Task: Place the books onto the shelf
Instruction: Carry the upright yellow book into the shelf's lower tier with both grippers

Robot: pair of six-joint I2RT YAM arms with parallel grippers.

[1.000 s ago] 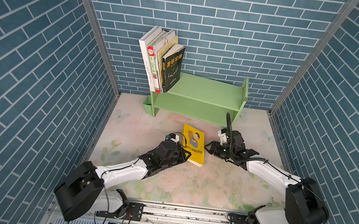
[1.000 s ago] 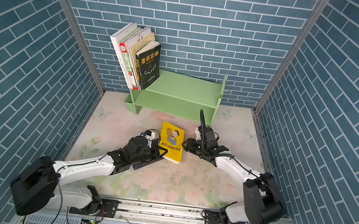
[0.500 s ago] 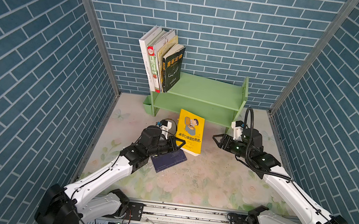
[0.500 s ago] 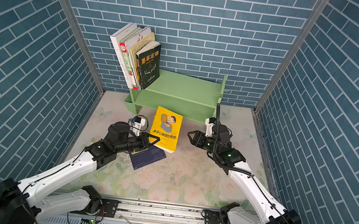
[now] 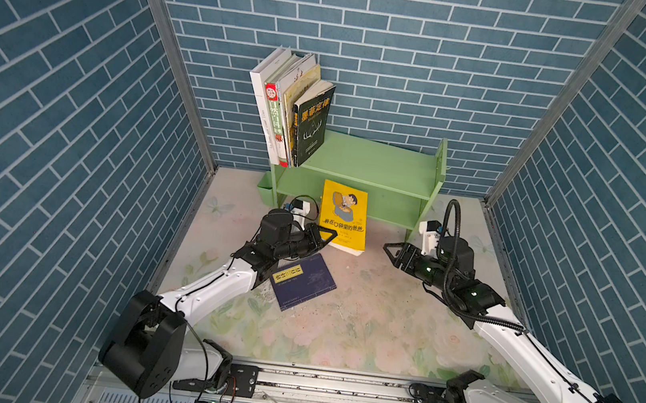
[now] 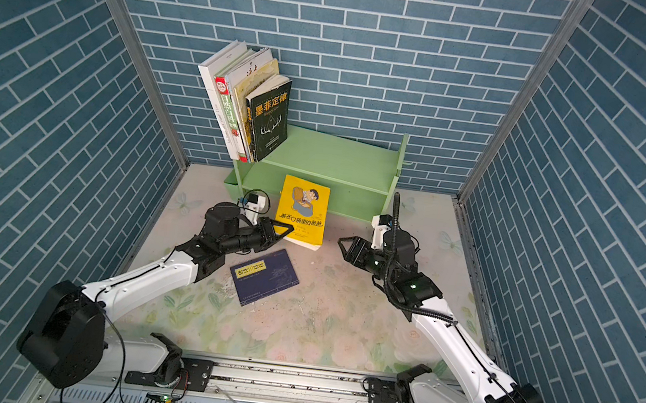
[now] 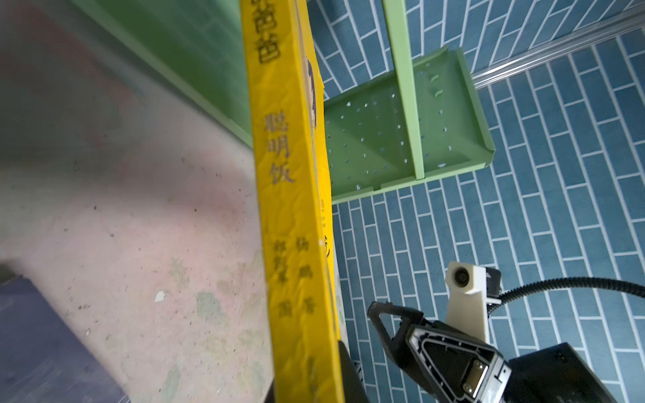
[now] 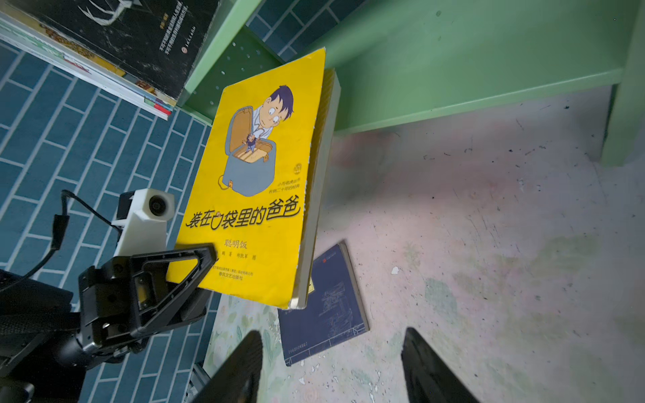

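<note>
Nearest, the navy book (image 5: 303, 281) lies flat on the surface (image 5: 380, 335). Just behind it, the left claw (image 5: 329, 236) is closed on the left edge of the bright yellow book (image 5: 344, 213), which stands upright in front of the shelf (image 5: 376, 163). The right claw (image 5: 390, 254) is beside it, with its jaws apart and empty. Farther back, five books (image 5: 294, 111) lean together at the left end of the top tier.

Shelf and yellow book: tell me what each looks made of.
Shelf: probably painted wood or board, matte light green, flat planks with square edges; its perforated side panel could be metal or plastic. Yellow book: paperback, slightly glossy paper cover, wrinkled spine, bare page edges.
</note>
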